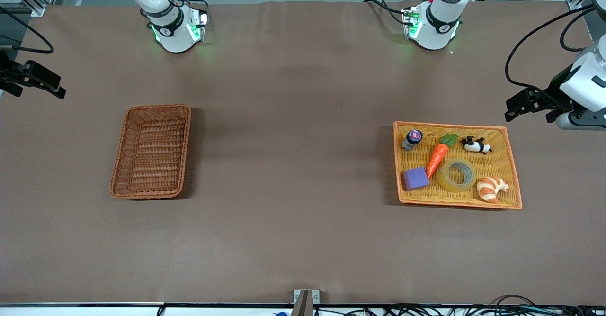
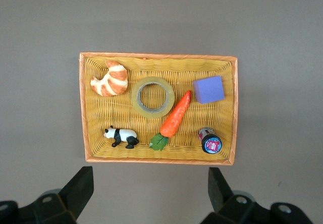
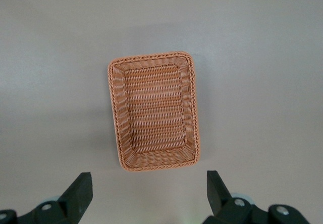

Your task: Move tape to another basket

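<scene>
The tape lies flat in the orange-yellow wicker tray, between a carrot and a croissant; it also shows in the left wrist view. The reddish-brown basket stands empty toward the right arm's end of the table, and it shows in the right wrist view. My left gripper is open and empty, high over the table's left-arm end beside the tray. My right gripper is open and empty, high over the table's right-arm end, apart from the basket.
The tray also holds a toy carrot, a purple block, a croissant, a toy panda and a small jar. Brown table surface lies between the basket and the tray.
</scene>
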You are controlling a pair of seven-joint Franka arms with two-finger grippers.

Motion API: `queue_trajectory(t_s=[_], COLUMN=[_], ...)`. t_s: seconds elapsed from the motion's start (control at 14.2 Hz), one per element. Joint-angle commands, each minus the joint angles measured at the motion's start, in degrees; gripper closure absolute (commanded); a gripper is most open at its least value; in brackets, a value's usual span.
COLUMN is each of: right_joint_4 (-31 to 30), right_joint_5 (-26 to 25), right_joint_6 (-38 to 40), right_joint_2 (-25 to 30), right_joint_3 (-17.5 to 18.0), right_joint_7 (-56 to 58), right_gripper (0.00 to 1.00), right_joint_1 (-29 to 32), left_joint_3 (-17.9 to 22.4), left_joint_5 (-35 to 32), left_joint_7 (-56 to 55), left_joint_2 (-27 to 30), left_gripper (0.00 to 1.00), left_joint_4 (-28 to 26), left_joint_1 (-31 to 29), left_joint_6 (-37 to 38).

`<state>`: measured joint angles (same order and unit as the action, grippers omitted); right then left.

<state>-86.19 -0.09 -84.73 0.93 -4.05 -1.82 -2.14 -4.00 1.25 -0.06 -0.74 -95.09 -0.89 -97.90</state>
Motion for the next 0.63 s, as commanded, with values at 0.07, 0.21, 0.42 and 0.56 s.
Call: queue_trajectory(t_s=[0.07, 0.21, 0.42, 0.56], right_joint_4=[-0.20, -0.20, -0.20, -0.20], right_joint_5=[0.88, 0.88, 0.88, 0.88], right_joint_6=[0.27, 0.27, 0.27, 0.27], right_joint_2=[0.30, 0.30, 0.30, 0.30], right_joint_3=[0.10, 0.10, 0.10, 0.10], right_joint_7=[-0.56, -0.47, -0.47, -0.47], right_gripper=[0.00, 0.00, 0.00, 0.00], right_joint_1=[0.12, 0.21, 0.21, 0.21], left_joint_3=[0.58, 0.66, 0.58, 0.58], left_joint_5=[0.86, 0.86, 0.77, 0.77], left_joint_7=[-0.29, -0.30, 3.03, 3.22], left_joint_2=[-0.84, -2.24, -5.13, -7.77], left_gripper=[0.02, 0.04, 0.07, 0.07], left_joint_4=[0.53, -0.35, -3.33, -4.40], left_joint_1=[-0.08, -0.86, -4.55, -5.26], left_joint_6=[-0.44, -1.06, -4.38, -7.81])
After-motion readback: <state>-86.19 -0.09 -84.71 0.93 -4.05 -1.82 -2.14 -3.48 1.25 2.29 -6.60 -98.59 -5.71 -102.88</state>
